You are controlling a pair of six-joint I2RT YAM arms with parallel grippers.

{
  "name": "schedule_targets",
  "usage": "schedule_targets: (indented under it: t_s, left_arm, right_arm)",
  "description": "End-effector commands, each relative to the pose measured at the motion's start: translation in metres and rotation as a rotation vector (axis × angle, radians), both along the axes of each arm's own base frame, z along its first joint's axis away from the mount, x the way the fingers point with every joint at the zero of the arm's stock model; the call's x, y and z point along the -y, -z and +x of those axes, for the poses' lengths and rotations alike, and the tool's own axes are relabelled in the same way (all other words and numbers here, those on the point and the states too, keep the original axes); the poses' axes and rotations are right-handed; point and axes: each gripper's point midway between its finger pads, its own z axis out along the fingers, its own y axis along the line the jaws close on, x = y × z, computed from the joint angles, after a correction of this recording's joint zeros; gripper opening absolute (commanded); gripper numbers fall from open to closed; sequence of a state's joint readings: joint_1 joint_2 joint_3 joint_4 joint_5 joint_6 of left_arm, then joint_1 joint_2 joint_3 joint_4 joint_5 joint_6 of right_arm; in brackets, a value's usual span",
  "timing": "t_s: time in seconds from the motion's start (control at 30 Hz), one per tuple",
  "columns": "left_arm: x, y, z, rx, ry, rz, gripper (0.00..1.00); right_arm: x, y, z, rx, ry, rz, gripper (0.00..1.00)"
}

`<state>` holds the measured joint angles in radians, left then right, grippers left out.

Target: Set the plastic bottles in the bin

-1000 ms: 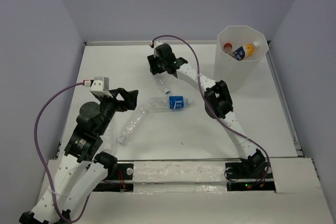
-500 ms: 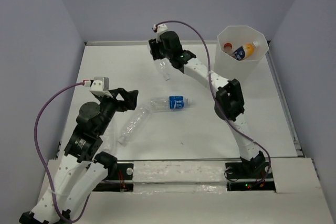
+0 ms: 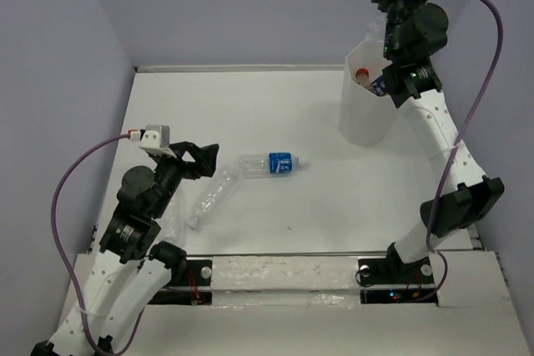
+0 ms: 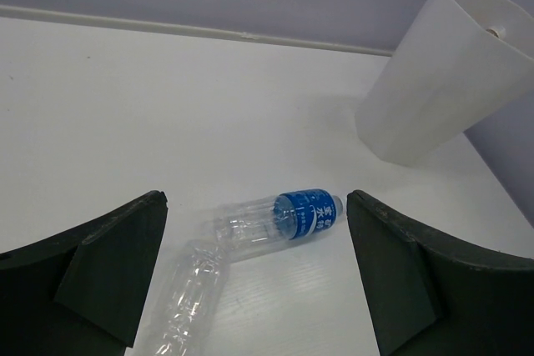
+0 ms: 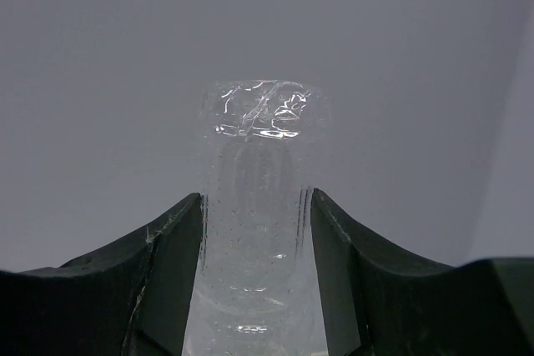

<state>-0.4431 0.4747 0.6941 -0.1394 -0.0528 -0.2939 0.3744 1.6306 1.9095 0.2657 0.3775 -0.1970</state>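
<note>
My right gripper (image 3: 386, 7) is raised high over the bin (image 3: 363, 118) and is shut on a clear unlabelled bottle (image 3: 375, 32). In the right wrist view the bottle (image 5: 254, 147) stands between both fingers of the gripper (image 5: 255, 206). Inside the bin a red-capped bottle (image 3: 361, 74) shows, and an orange-filled one (image 3: 378, 83) is mostly hidden by the arm. A clear bottle with a blue label (image 3: 271, 162) and a second clear bottle (image 3: 209, 199) lie on the table. My left gripper (image 3: 200, 156) is open just left of them; its wrist view (image 4: 257, 204) shows both bottles (image 4: 279, 216) (image 4: 188, 302) and the bin (image 4: 442, 72).
The white table (image 3: 250, 106) is walled by grey panels at the back and sides, with a raised rail along its right edge (image 3: 450, 156). The two loose bottles lie in the centre-left, touching end to end. The bin stands at the far right.
My right arm has swung from the far centre of the table up and right, carrying the clear bottle to above the bin. The left arm has barely moved.
</note>
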Motion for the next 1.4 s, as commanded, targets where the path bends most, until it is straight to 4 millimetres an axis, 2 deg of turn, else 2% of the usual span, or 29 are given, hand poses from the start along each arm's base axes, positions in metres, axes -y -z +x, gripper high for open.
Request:
schedule_targets:
  t_s: [0.0, 0.07, 0.1, 0.13, 0.2, 0.27, 0.3, 0.33, 0.4, 0.47, 0.53, 0.67, 0.73, 0.77, 0.8, 0.83, 0.87, 0.9, 0.93, 0.97, 1.0, 1.03, 1.07, 1.13, 1.17, 1.2, 1.23, 1.3, 1.37]
  left_arm:
    - [0.000, -0.030, -0.004, 0.085, 0.010, -0.034, 0.99]
    - [0.000, -0.030, -0.004, 0.085, 0.009, -0.034, 0.99]
    - [-0.001, -0.030, -0.004, 0.085, 0.009, -0.034, 0.99]
    - [-0.001, -0.030, -0.004, 0.085, 0.009, -0.034, 0.99]
    - [-0.001, -0.030, -0.004, 0.085, 0.009, -0.034, 0.99]
    - [0.000, -0.030, -0.004, 0.086, 0.010, -0.033, 0.99]
    - [0.000, -0.030, -0.003, 0.085, 0.010, -0.034, 0.99]
    - [-0.001, -0.031, -0.004, 0.088, 0.010, -0.034, 0.99]
    - [0.000, -0.031, -0.004, 0.088, 0.010, -0.034, 0.99]
    - [0.000, -0.031, -0.004, 0.088, 0.010, -0.035, 0.99]
    - [0.000, -0.030, -0.003, 0.085, 0.012, -0.034, 0.99]
    - [0.001, -0.031, -0.004, 0.088, 0.015, -0.035, 0.99]
    - [-0.001, -0.032, -0.004, 0.092, 0.010, -0.037, 0.99]
    - [-0.002, -0.033, -0.004, 0.093, 0.006, -0.036, 0.99]
    - [-0.003, -0.033, -0.005, 0.094, 0.002, -0.035, 0.99]
    - [-0.004, -0.033, -0.004, 0.095, -0.005, -0.037, 0.99]
    - [-0.005, -0.033, -0.004, 0.096, -0.011, -0.035, 0.99]
    - [-0.007, -0.033, -0.004, 0.096, -0.017, -0.034, 0.99]
    - [-0.008, -0.034, -0.004, 0.099, -0.021, -0.036, 0.99]
    - [-0.009, -0.034, -0.003, 0.099, -0.025, -0.035, 0.99]
    - [-0.010, -0.034, -0.003, 0.098, -0.031, -0.033, 0.99]
    - [-0.012, -0.035, -0.003, 0.102, -0.044, -0.032, 0.99]
    - [-0.014, -0.035, -0.003, 0.103, -0.048, -0.031, 0.99]
    - [-0.017, -0.037, -0.002, 0.106, -0.064, -0.033, 0.99]
    - [-0.019, -0.037, -0.002, 0.108, -0.071, -0.033, 0.99]
    - [-0.020, -0.037, -0.002, 0.108, -0.076, -0.032, 0.99]
    - [-0.023, -0.038, -0.002, 0.109, -0.093, -0.032, 0.99]
    - [-0.027, -0.039, -0.003, 0.117, -0.108, -0.034, 0.99]
    - [-0.029, -0.041, -0.004, 0.120, -0.117, -0.037, 0.99]
  right_arm:
    - [0.072, 0.054, 0.033, -0.077, 0.232, -0.013, 0.29]
    - [0.089, 0.062, 0.034, -0.078, 0.267, -0.014, 0.29]
    - [0.099, 0.074, 0.036, -0.081, 0.291, -0.026, 0.29]
    - [0.100, 0.076, 0.032, -0.076, 0.297, -0.035, 0.29]
    - [0.107, 0.099, 0.034, -0.098, 0.317, -0.054, 0.30]
    - [0.113, 0.108, 0.030, -0.106, 0.327, -0.053, 0.35]
    - [0.118, 0.121, 0.031, -0.126, 0.332, -0.046, 0.44]
    - [0.118, 0.125, 0.029, -0.130, 0.327, -0.041, 0.51]
    - [0.118, 0.123, 0.019, -0.116, 0.314, -0.022, 0.68]
    - [0.117, 0.119, 0.003, -0.101, 0.293, -0.006, 0.75]
    - [0.115, 0.112, -0.010, -0.080, 0.259, 0.023, 0.79]
    - [0.093, 0.098, -0.040, -0.088, 0.090, 0.052, 0.78]
    - [0.075, 0.100, -0.055, -0.127, -0.038, 0.084, 0.72]
    - [0.052, 0.105, -0.060, -0.156, -0.164, 0.061, 0.69]
    - [0.036, 0.120, -0.063, -0.226, -0.256, 0.078, 0.64]
    - [0.015, 0.128, -0.069, -0.267, -0.364, 0.061, 0.53]
    - [-0.017, 0.142, -0.078, -0.322, -0.525, 0.017, 0.47]
    - [-0.045, 0.167, -0.087, -0.420, -0.623, -0.002, 0.33]
    - [-0.066, 0.182, -0.093, -0.467, -0.690, -0.035, 0.24]
    - [-0.087, 0.210, -0.096, -0.555, -0.738, -0.068, 0.16]
    - [-0.102, 0.235, -0.103, -0.622, -0.757, -0.150, 0.10]
    - [-0.136, 0.253, -0.120, -0.664, -0.825, -0.210, 0.07]
    - [-0.149, 0.283, -0.121, -0.734, -0.841, -0.297, 0.08]
    - [-0.180, 0.309, -0.136, -0.791, -0.914, -0.374, 0.21]
    - [-0.182, 0.320, -0.132, -0.820, -0.914, -0.389, 0.33]
    - [-0.196, 0.350, -0.137, -0.899, -0.935, -0.451, 0.46]
    - [-0.201, 0.353, -0.135, -0.909, -0.921, -0.481, 0.71]
    - [-0.219, 0.379, -0.140, -0.951, -0.937, -0.575, 0.89]
    - [-0.233, 0.384, -0.143, -0.948, -0.962, -0.645, 0.93]
